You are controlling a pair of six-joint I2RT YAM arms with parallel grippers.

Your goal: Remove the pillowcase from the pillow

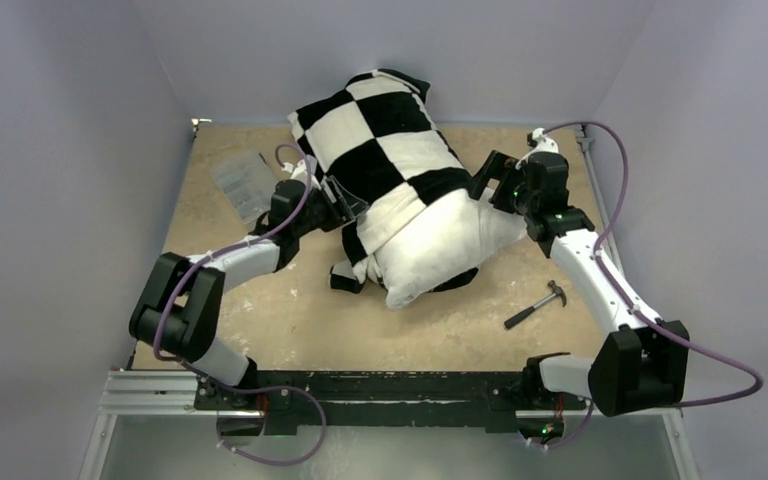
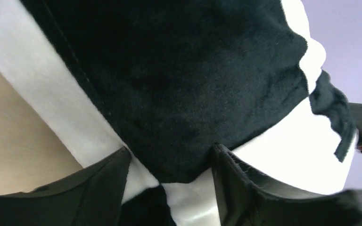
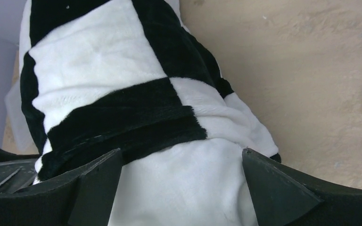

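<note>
Black-and-white pillowcase (image 1: 385, 140), one, half off one pillow (image 1: 440, 245); left claw (image 1: 348, 203), right claw (image 1: 480, 185).

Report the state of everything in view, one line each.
pillowcase: partly pulled back, covering only the far part
pillow: near end bare
left hand: fingers straddle pillowcase fabric, grip unclear
right hand: open, over the bare pillow end
hammer: lying flat, untouched
plastic box: lying flat, untouched

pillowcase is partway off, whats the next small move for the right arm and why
Likely shut the right gripper on the pillowcase hem and pull it toward the far end: its fingers stand open just short of that black hem, and the pillow is bare only on the near side.
</note>
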